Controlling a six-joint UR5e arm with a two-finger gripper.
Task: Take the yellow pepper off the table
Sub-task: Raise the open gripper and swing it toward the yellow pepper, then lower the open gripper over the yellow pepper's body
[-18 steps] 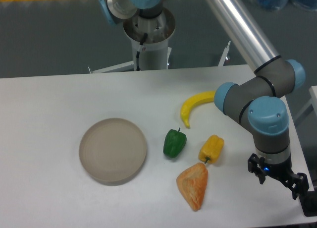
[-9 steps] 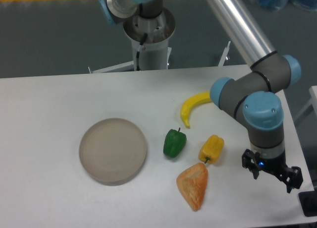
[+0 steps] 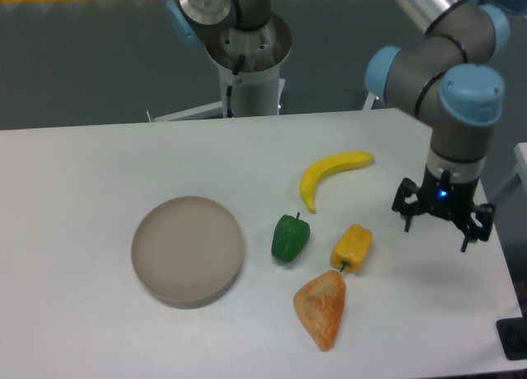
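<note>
The yellow pepper lies on the white table, right of centre, its dark stem pointing down toward the front. My gripper hangs above the table to the pepper's right, well apart from it. Its dark fingers are spread open and hold nothing.
A green pepper sits just left of the yellow one. An orange-tan bread wedge lies right in front of it. A yellow banana curves behind it. A round grey plate rests at left. The table's right edge is close under the gripper.
The arm has lifted and swung back from the front right corner, carrying the gripper up and toward the table's middle right. The objects have not moved.
</note>
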